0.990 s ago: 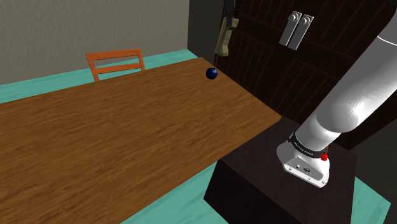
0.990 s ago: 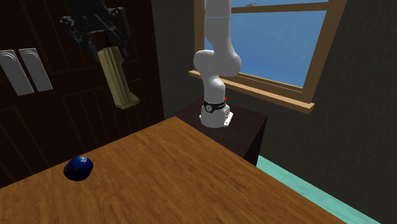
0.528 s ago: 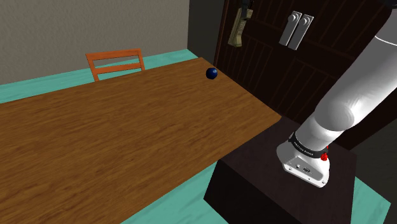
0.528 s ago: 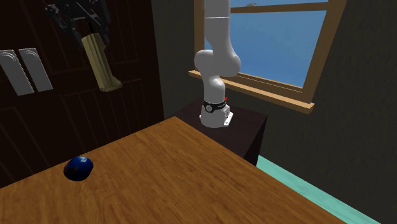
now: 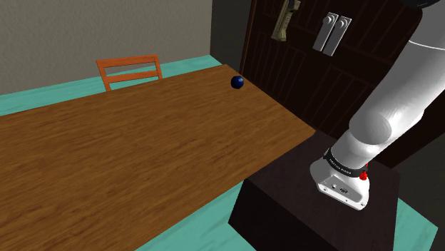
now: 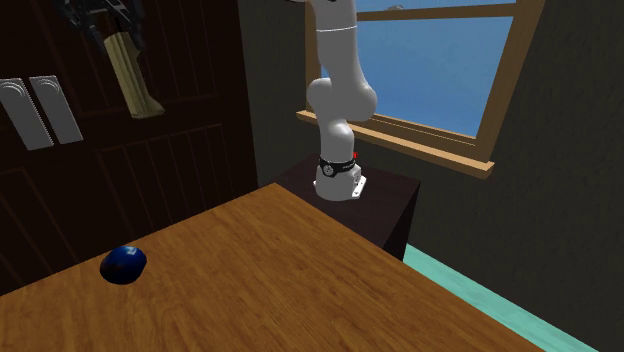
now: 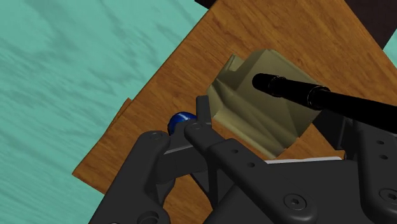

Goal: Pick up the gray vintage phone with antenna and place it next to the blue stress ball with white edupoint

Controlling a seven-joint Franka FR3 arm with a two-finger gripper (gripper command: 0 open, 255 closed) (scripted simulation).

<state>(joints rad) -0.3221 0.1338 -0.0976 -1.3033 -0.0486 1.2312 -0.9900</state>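
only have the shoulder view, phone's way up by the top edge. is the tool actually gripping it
observer: yes, the second exterior view shows the tool shut on the tan phone, which hangs below it in front of the dark panelled wall.
operator: where's the ball from the tool
observer: the wrist view looks down past the phone at the blue ball on the table, peeking out beside the tool's black body.
operator: antenna intact
observer: the wrist view shows a black antenna jutting from the phone.
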